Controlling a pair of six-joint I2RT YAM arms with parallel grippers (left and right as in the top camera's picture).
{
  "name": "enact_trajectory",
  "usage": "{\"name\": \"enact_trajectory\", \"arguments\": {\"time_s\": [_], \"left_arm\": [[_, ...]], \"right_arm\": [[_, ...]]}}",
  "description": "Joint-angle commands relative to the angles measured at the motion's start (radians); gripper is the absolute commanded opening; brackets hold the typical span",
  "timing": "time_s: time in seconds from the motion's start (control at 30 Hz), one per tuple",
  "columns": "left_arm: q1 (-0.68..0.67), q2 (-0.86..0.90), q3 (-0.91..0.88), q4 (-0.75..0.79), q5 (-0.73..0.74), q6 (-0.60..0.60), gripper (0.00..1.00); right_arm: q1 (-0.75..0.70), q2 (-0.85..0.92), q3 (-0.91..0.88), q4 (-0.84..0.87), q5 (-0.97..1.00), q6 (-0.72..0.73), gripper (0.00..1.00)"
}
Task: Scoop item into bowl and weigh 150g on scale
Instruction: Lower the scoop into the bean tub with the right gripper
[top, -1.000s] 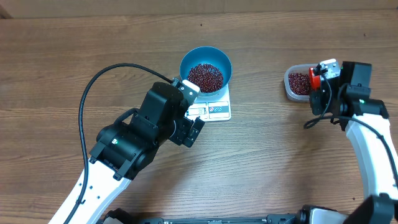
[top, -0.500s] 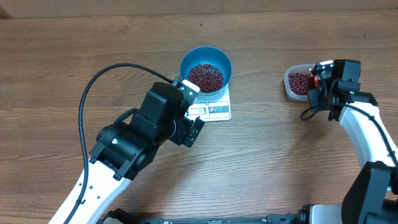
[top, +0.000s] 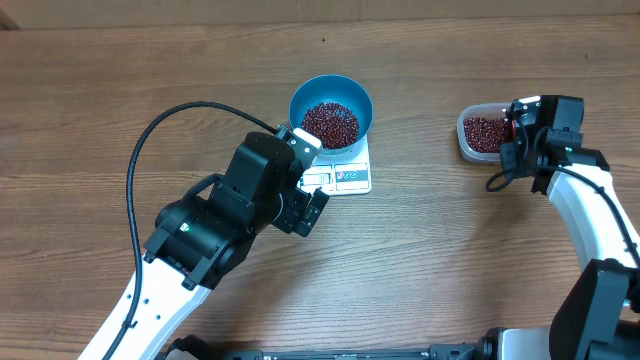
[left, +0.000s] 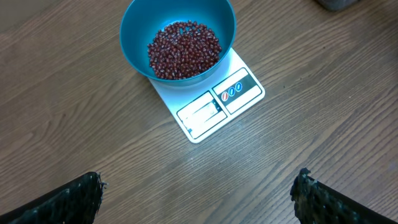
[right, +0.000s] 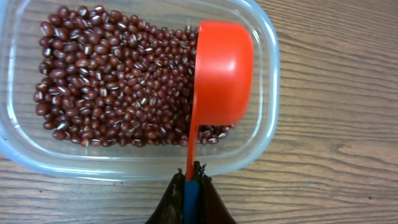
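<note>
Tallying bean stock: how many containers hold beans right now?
2: the blue bowl on the scale, and the clear tub to its right, beneath the red scoop.

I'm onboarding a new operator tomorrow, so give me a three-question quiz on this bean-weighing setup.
1. True or false: the blue bowl stands on the white scale.
2. What does the shut right gripper hold over the clear tub of beans? A) a red scoop; B) a metal spoon; C) nothing.
3. Fill in: the left gripper, looking down at the scale, is ____ and holds nothing.
Key: 1 true; 2 A; 3 open.
</note>
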Motion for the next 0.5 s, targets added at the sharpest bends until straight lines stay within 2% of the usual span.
{"name": "enact_trajectory", "arguments": {"time_s": [0.0,0.47], "left_arm": [[0.004,0.006,-0.003,0.002,0.012,0.015,1.00],[0.005,0.006,-0.003,0.002,0.013,0.015,0.99]], "right_arm": [[-0.025,0.007,0.000,-0.001,0.001,0.007,0.04],[-0.037,0.076,0.000,-0.045,-0.156,0.011,0.04]]}}
